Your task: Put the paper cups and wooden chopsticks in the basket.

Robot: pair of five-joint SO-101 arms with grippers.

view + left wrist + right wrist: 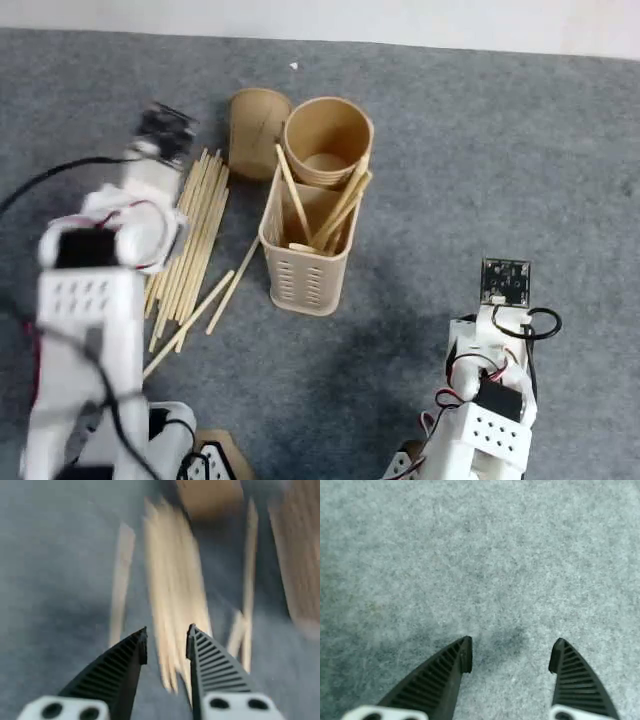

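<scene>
A slotted basket (300, 275) is pictured on the grey mat (500, 150), with chopsticks (340, 205) propped inside and a paper cup (328, 140) stood upright at its far end. A second cup (255, 130) is laid on its side just beside it. Loose chopsticks (195, 245) are overhung by the left arm (100, 290).

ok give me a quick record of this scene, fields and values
basket: on the grey mat, partly filled
cup in basket: sits in the far end
chopsticks in basket: a few, leaning in the nearer part
second cup: on its side on the mat, beside the basket
loose chopsticks: pile on the mat beside the basket
left end effector: open, over the loose chopsticks, holding nothing
right end effector: open, over bare mat
</scene>
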